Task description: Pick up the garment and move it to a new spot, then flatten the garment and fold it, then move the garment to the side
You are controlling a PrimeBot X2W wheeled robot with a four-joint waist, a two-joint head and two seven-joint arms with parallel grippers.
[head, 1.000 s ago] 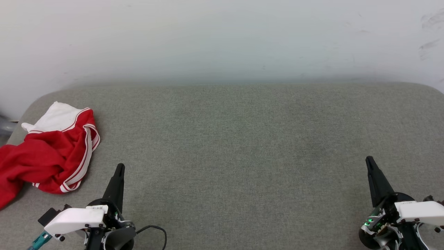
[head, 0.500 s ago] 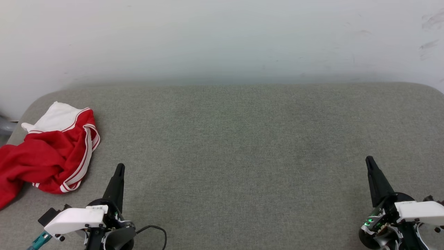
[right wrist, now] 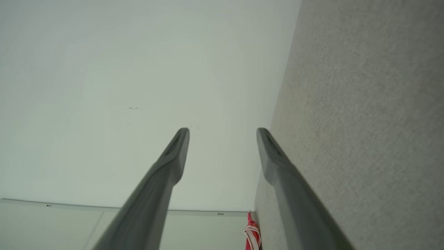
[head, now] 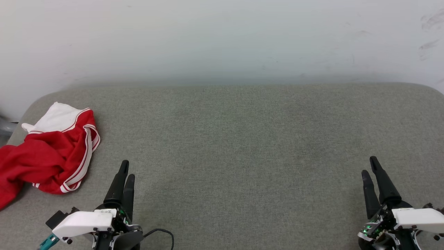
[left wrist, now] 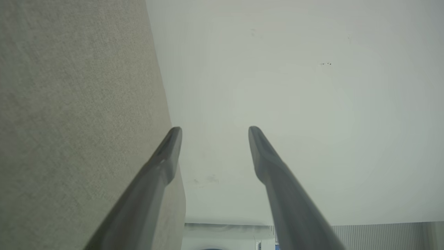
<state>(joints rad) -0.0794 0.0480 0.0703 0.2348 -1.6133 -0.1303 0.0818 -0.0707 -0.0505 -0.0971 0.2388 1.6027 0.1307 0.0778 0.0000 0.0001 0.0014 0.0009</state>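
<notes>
Far left: the garment (head: pixel 48 152) lies crumpled at the left end of the grey cloth worktop (head: pixel 242 139). Red cloth makes up most of the heap. A white part sits on its far side, towards the wall (head: pixel 222 38). Red-and-white striped trim (head: pixel 86 149) curves down the heap's right flank. The red cloth runs out past the left border of the head view.

Next right, low in the head view: my left fingers (head: pixel 127 169) point away from me over the worktop, near the garment's right edge but clear of it. The left wrist view shows them parted by a plain gap, with worktop behind one, wall behind the other, and nothing held. A black cable (head: pixel 163 232) loops on the worktop just right of that wrist.

Centre: the worktop's grey cloth is lightly mottled and meets the wall along a soft, shadowed line.

Far right, low in the head view: my right fingers (head: pixel 369 165) point the same way, well apart from the garment. The right wrist view shows them parted by a like gap, holding nothing. In that view the garment appears small, red with white trim, at the bottom edge between the two fingers, beside the worktop's far end. Dark scuffs (head: pixel 430 21) mark the wall at upper right.
</notes>
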